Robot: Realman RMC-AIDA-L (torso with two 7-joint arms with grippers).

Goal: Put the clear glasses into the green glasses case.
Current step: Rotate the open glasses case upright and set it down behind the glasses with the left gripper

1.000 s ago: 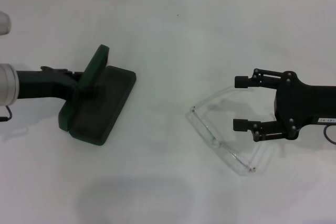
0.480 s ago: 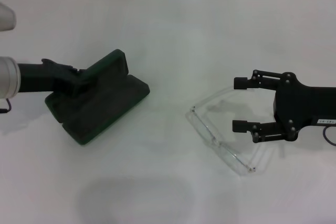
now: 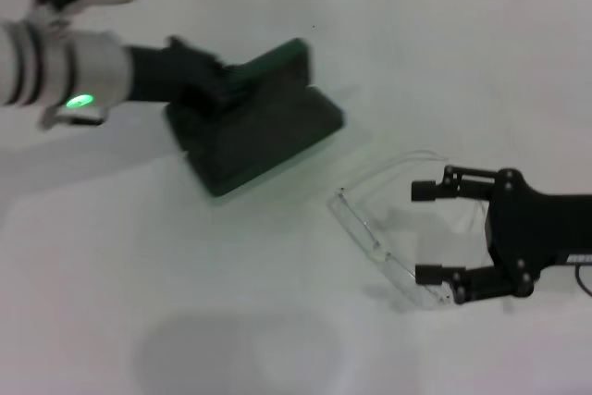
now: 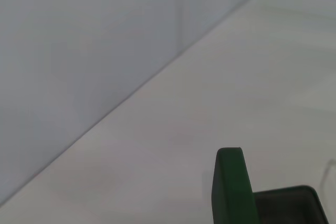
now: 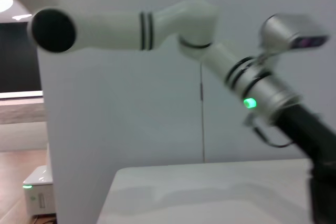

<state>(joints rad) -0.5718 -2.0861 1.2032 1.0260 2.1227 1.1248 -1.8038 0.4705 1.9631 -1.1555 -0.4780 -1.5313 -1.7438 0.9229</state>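
- Left gripper (image 3: 199, 90) has its jaws clamped on the green glasses case (image 3: 259, 116), open, well apart from the clear glasses (image 3: 384, 247): should set it flat near them
- Right gripper (image 3: 433, 233), jaws spread, hovers well above the glasses on the tabletop (image 3: 277, 321); should close gently on the frame
- Versus earlier frames: case carried toward the glasses, right gripper shifted closer to them

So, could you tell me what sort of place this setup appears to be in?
Probably a robotics lab test bench: a bare white tabletop against a plain pale wall, with only a dark green hard glasses case and clear plastic glasses laid out.
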